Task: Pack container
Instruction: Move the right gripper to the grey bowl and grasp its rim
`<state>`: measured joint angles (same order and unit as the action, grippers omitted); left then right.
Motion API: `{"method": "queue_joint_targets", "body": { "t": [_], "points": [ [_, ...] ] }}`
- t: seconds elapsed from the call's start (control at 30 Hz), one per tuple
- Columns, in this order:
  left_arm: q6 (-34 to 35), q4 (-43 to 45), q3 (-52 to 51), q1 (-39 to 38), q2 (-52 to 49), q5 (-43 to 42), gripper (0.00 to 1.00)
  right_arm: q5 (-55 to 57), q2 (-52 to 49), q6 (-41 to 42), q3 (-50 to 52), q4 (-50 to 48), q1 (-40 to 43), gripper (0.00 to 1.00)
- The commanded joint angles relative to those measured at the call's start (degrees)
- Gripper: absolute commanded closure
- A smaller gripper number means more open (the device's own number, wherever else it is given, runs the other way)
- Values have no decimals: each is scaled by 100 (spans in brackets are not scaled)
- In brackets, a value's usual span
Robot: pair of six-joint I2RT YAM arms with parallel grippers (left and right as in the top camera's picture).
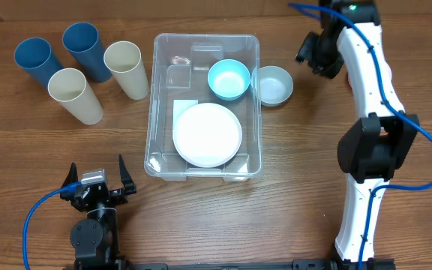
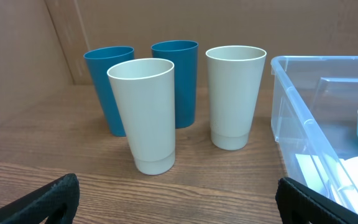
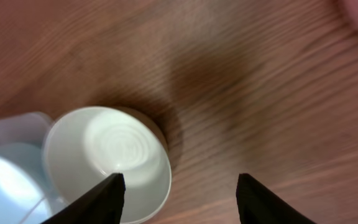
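Note:
The clear plastic container [image 1: 205,105] stands mid-table; inside are a white plate [image 1: 207,134] and a light blue bowl [image 1: 229,79]. Its back left corner shows in the left wrist view [image 2: 303,124]. A pale white-blue bowl [image 1: 273,85] sits on the table against the container's right wall; it also shows in the right wrist view [image 3: 107,158]. My right gripper [image 3: 179,193] is open and empty, above the table just right of that bowl [image 1: 313,54]. My left gripper [image 1: 97,184] is open and empty near the front left; its fingertips frame the left wrist view [image 2: 179,202].
Two blue cups [image 1: 36,61] [image 1: 83,49] and two cream cups [image 1: 76,95] [image 1: 127,69] stand left of the container; they show upright in the left wrist view [image 2: 148,112]. The right arm [image 1: 370,135] runs along the table's right side.

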<state>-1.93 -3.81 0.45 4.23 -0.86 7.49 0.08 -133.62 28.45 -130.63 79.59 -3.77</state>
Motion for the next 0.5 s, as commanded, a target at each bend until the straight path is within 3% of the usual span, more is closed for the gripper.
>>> {"method": "queue_joint_targets", "body": {
  "t": [0.0, 0.1, 0.2, 0.27, 0.37, 0.47],
  "points": [
    [-87, 11, -17, 31, 55, -50, 0, -197, 74, -31, 584, -431, -37, 41],
    [-90, 11, -17, 31, 55, -50, 0, -323, 72, 15, 1134, -933, -37, 41],
    [-90, 11, -17, 31, 55, -48, 0, -474, 72, 0, 1711, -1438, -39, 51],
    [-87, 11, -17, 31, 55, -48, 0, -490, 72, -20, 1875, -1558, -74, 61],
    [-90, 11, -17, 31, 55, -48, 0, -492, 72, -15, 1893, -1591, -105, 88],
    [-90, 11, -17, 31, 55, -50, 0, -476, 74, -33, 1836, -1506, -87, 96]
  ]
}}
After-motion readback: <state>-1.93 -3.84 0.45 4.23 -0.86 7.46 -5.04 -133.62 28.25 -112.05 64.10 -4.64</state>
